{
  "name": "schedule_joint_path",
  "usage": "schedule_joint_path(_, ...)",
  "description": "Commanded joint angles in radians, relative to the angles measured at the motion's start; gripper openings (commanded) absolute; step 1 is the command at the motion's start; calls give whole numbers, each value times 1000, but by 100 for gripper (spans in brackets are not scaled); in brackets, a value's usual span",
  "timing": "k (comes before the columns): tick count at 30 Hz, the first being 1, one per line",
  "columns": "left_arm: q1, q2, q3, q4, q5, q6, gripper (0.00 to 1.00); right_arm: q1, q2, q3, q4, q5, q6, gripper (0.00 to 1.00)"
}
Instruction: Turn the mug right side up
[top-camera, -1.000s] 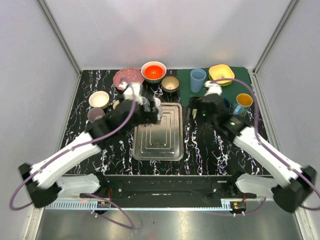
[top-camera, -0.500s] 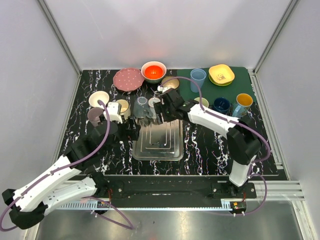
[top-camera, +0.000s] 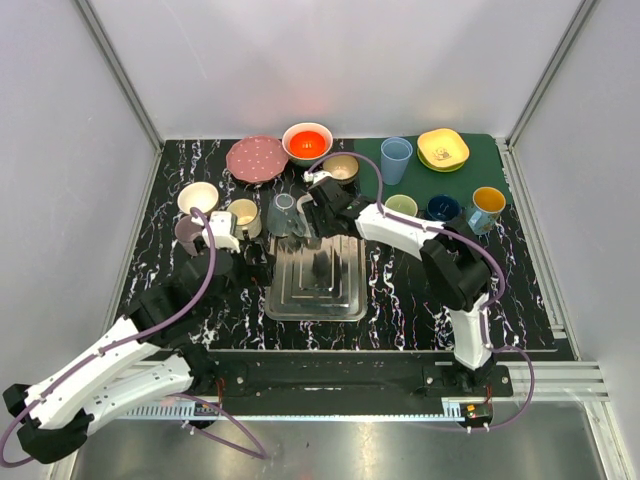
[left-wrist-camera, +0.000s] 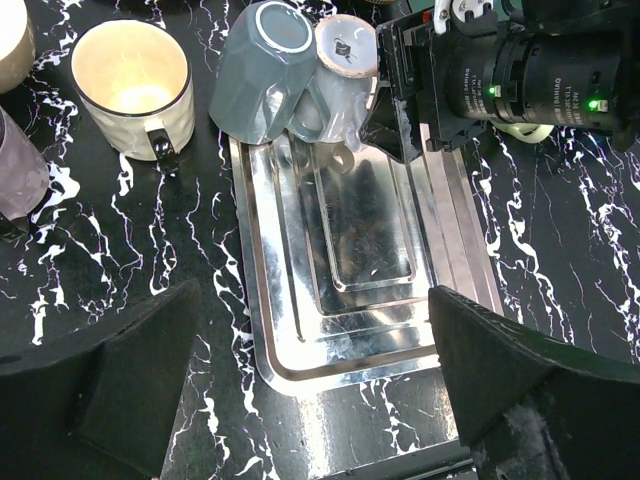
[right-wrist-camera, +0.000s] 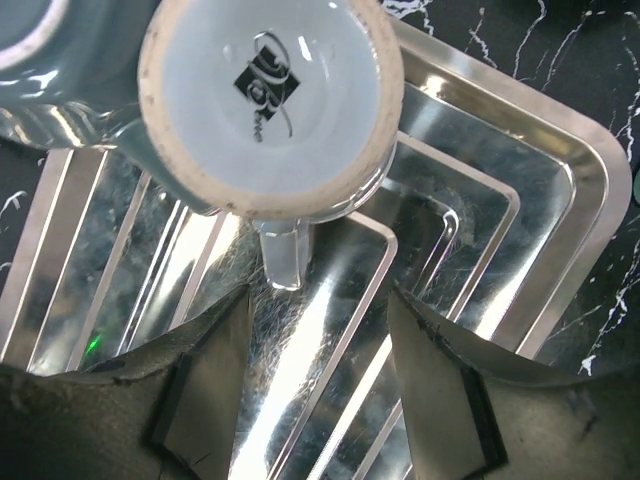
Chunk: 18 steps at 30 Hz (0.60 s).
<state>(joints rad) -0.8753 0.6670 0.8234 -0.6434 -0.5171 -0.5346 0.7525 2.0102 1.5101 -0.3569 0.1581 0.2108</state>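
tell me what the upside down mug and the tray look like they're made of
Mug: likely glazed ceramic. It has glossy grey-blue walls, a rough, unglazed pale ring around its base and a printed mark there.
Tray: probably stainless steel or aluminium. Its silver surface is bright and mirror-like, with fine scratches and pressed steps.

The left gripper (left-wrist-camera: 312, 300) is held tilted well over, jaws spread wide; the right gripper (right-wrist-camera: 318, 300) is extended leftward, jaws likewise parted.

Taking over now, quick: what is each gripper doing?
Left gripper: open, empty.
Right gripper: open, empty, near the upside-down grey ceramic mug.
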Motion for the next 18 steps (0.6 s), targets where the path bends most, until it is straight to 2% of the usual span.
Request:
schedule_joint_path(1,6,-15,-7,21,-35,-16,99,-1,18,30,96,80,-11,61)
schedule_joint_path(12,10,-27,-12,13,-46,-18,99,1,76,76,142,64,-4,59)
schedule_joint_path(16,12,-29,-17,11,-47,-21,99,-1,99,99,137,55,-2,51)
schedule_joint_path(18,12,-29,-20,11,-46,-25,99,-1,104,99,144,47,-2,43)
